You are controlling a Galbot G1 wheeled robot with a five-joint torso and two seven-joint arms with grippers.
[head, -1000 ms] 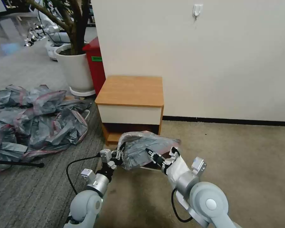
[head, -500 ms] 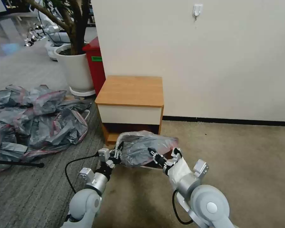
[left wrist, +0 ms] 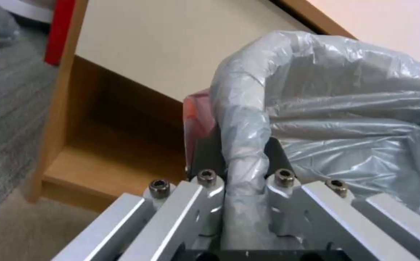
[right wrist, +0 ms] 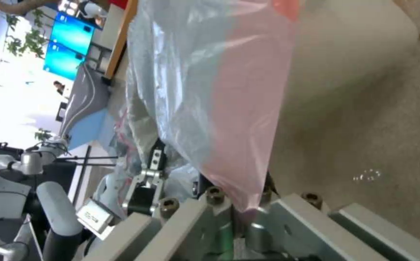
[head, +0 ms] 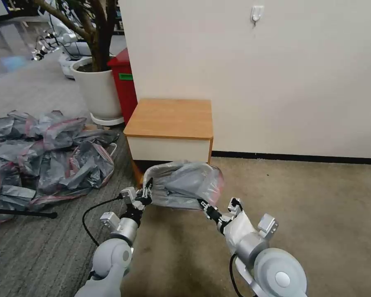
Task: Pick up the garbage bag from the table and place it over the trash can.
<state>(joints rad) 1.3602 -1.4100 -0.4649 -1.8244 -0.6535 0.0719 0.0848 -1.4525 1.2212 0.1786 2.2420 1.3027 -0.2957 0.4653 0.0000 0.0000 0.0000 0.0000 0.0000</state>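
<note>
Both arms reach forward and low in front of the bedside table [head: 169,117], which stands against the white wall [head: 276,74] with its light-brown top bare. The garbage bag [head: 185,185] is draped over the trash can's rim between the two grippers, well above the floor [head: 317,206], directly in front of the table's lower shelf and covering most of that opening in the head view. The left gripper [head: 146,194] holds the bag's left edge; in the left wrist view its jaws are clamped on a rolled band of grey plastic [left wrist: 241,145], with a bit of pink rim beside it. The right gripper [head: 204,205] holds the bag's near right edge, jaws pinched together on the pink-tinted film [right wrist: 241,145]. In the right wrist view a cream-beige rounded wall, the trash can [right wrist: 345,54], sits on the carpet just behind the draped plastic. To the left, well apart, a heap of grey-pink bags [head: 45,152] lies on the grey floor. Farther back stand a white plant pot [head: 97,88] and a red bin [head: 125,80] beside the table. A small hook [head: 256,13] is fixed high on the wall.
</note>
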